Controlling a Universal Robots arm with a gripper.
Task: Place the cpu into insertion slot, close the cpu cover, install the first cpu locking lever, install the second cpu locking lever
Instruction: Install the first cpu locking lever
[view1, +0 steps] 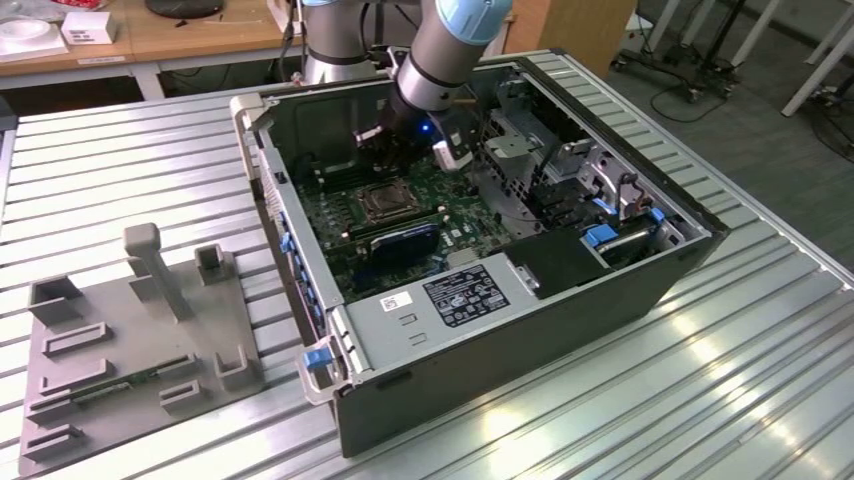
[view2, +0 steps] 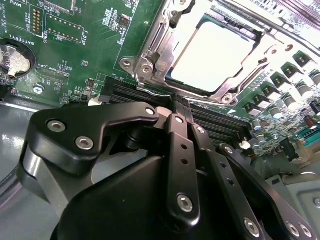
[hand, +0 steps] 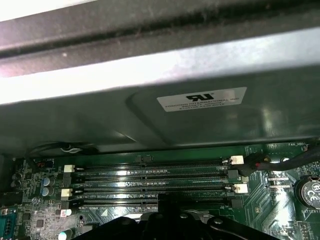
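In the exterior view my gripper (view1: 388, 158) reaches down into the open computer case (view1: 534, 330), just beyond the insertion slot (view1: 380, 203) on the green board. The second wrist view shows the pale cpu (view2: 215, 52) lying flat in the slot. The silvery cpu cover (view2: 250, 82) lies down around the cpu as a frame. My gripper (view2: 183, 104) hovers over the black memory slots beside the socket, its black fingers pressed together and holding nothing. A thin metal lever (view2: 151, 42) runs along one side of the socket frame.
Long black memory slots (hand: 150, 182) lie below the case wall (hand: 160, 120). A coin battery (view2: 12, 60) sits on the board. In the exterior view a drive cage (view1: 587, 190) stands at the case's right, and a grey fixture plate (view1: 134, 350) lies at the left.
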